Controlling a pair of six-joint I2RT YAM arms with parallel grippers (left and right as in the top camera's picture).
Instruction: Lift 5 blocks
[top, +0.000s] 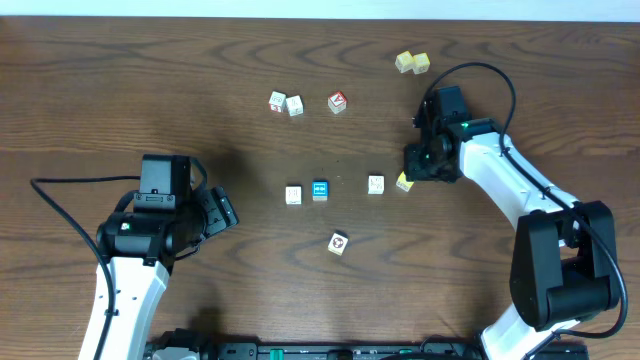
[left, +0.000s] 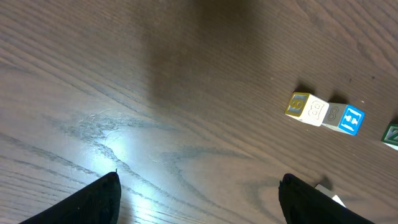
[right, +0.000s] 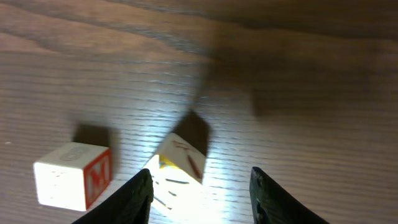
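Our right fingers (right: 138, 198) stand partly apart, with the yellow block (right: 177, 167) low between them. The block sits close to the finger at 9 o'clock. Bare counter (right: 298, 93) shows between it and the finger at 3 o'clock, so we think nothing is squeezed. The block lies flat, turned at an angle.

We think our job now is to pick up this yellow block. To do it well, we should slide a little toward 9 o'clock so the block sits in the middle. Then we go down low and close slowly on two flat sides, not on a corner. A turned block can spin or pop out. After that we lift straight up.

At 9 o'clock from it sits a white block with a red M (right: 71, 175), near but apart. We must not bump it.

Seen from above, farther toward 9 o'clock, come the blue block (top: 320, 189) and another white block (top: 293, 195). The block with the red-and-black mark (top: 338, 242) lies alone, between 7 and 8 o'clock from the yellow one. All five seem to rest on the counter.

Our left fingers (left: 102, 200) are far off at 9 o'clock, spread wide with nothing in them.

Farthest, near 12 o'clock, are the red-topped cube (top: 337, 102) and the pale yellow pair (top: 411, 63). We leave those alone.
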